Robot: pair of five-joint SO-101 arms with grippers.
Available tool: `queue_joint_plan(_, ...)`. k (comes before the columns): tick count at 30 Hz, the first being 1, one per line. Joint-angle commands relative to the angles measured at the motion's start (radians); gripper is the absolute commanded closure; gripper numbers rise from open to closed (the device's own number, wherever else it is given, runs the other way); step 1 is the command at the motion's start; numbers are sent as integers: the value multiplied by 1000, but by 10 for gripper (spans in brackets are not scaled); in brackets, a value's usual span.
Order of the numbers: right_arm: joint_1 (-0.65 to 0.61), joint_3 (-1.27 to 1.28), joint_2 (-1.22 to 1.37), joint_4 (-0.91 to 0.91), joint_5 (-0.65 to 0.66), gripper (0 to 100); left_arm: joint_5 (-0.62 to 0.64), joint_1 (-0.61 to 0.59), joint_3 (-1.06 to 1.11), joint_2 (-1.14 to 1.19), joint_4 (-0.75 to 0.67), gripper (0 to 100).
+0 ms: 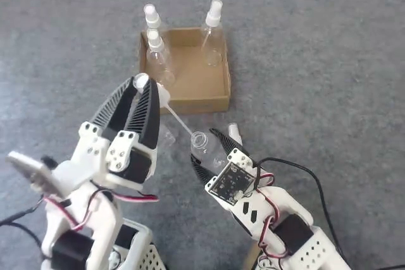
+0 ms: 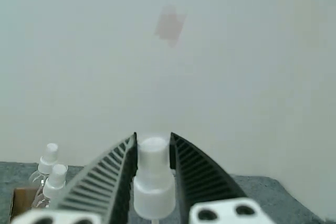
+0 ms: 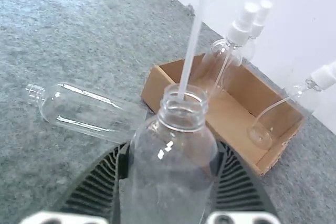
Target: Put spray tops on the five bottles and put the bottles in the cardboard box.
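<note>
Spray top [image 2: 154,179] gripped by left claw [image 2: 153,139], bottle [image 3: 173,145] by right claw [image 3: 170,150]. Slanted tube [image 3: 192,40] between claws likely bent if pushed off-axis.

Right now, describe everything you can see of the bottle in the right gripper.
The bottle is clear, plastic-looking and empty, with a ridged open neck and no top. The right gripper clamps its body from both sides, neck uppermost. The thin dip tube of the spray top in the left gripper reaches into its mouth.

bottles [image 3: 170,150] clear glossy plastic; spray tops [image 2: 154,179] matt white plastic; box [image 1: 196,80] matt brown cardboard; bench [image 1: 316,61] rough grey carpet-like cloth; jaws ribbed black plastic.
</note>
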Motion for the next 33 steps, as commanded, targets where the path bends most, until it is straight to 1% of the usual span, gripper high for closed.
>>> queue_joint_plan(1,-4,-14,-25,-19,5,923,6,2,13,-6,5,989)
queue_joint_plan(9,-2,-12,-25,-18,5,923,6,8,50,-5,5,989)
queue_joint_plan(10,-1,-12,-25,-18,5,923,3,28,59,-2,5,989)
queue_joint_plan(15,4,-12,-25,-16,5,923,-91,149,85,-2,3,989)
queue_joint_plan(20,51,-14,-25,-18,5,923,-98,152,94,-3,5,989)
queue_joint_plan(26,58,-17,-27,-18,5,923,-100,158,124,0,3,989)
queue_joint_plan(33,59,-20,-27,-18,5,923,-100,176,196,0,-57,989)
